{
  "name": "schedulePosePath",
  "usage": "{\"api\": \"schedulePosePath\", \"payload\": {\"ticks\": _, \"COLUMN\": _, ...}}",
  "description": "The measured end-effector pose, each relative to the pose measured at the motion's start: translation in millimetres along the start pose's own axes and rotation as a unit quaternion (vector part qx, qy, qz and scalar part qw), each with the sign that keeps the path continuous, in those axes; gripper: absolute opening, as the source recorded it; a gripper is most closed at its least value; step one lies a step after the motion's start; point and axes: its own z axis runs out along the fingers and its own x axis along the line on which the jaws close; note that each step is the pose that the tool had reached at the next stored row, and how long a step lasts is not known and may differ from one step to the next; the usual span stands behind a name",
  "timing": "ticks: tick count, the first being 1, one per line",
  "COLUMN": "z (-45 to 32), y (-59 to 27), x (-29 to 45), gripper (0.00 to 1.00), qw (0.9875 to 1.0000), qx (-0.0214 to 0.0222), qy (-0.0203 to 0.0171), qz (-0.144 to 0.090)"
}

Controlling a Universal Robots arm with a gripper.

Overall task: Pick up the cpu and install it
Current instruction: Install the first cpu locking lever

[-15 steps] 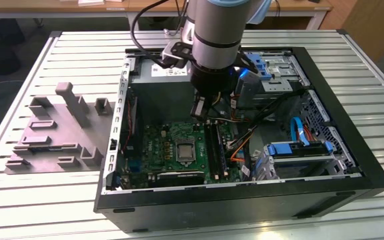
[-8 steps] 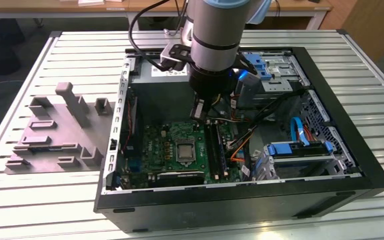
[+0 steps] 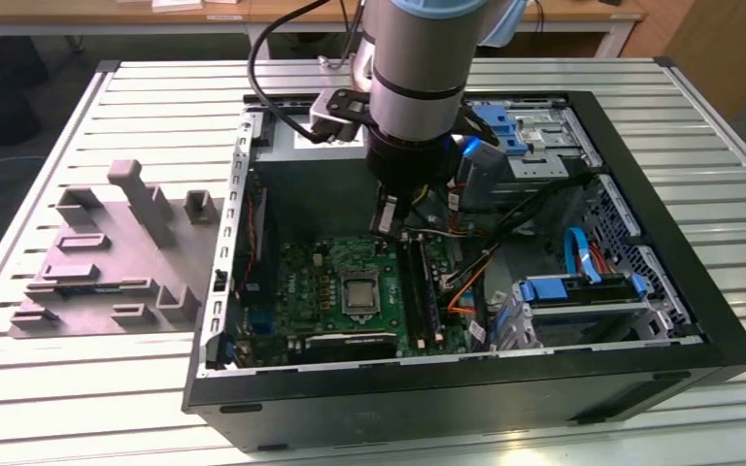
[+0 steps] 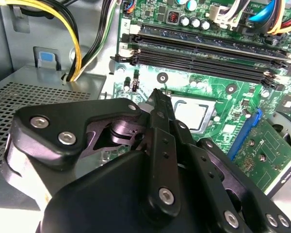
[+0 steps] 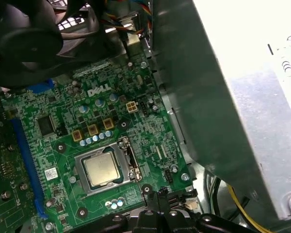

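CPU [image 5: 101,168] sits flat in the socket frame [image 5: 105,167] on the green motherboard [image 5: 63,145], its pale metal top facing up in both wrist views; the second wrist view shows it just past the fingertips. Nothing grips it. Black gripper [image 4: 157,94] fingers [image 4: 160,126] meet at a single narrow tip with no gap visible between them and nothing between the pads, hanging above the board apart from the chip. Nearest the fingertips in the first wrist view lies more of the green board, then the socket, then a row of yellow components and small capacitors, then a dark round fan [image 5: 24,34] beyond.

Long black memory slots [image 4: 203,53] run beside the socket in the second wrist view, and yellow and black cables [image 4: 77,43] drop along the power supply box [image 4: 39,92].

From the exterior view, the arm [image 3: 419,87] reaches down into the open computer case [image 3: 659,243] that rests on a slatted metal table [image 3: 114,388]. Farther toward the exterior view's left, a grey moulded fixture [image 3: 108,252] with upright blocks stands on the table beside the case.
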Motion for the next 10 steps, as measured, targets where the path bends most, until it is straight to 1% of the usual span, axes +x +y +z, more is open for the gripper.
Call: {"api": "schedulePosePath", "payload": {"ticks": 10, "z": 0.0, "y": 0.0, "x": 0.1, "gripper": 0.11, "qw": 1.0, "qx": 0.0, "qy": 0.0, "qz": 0.0}}
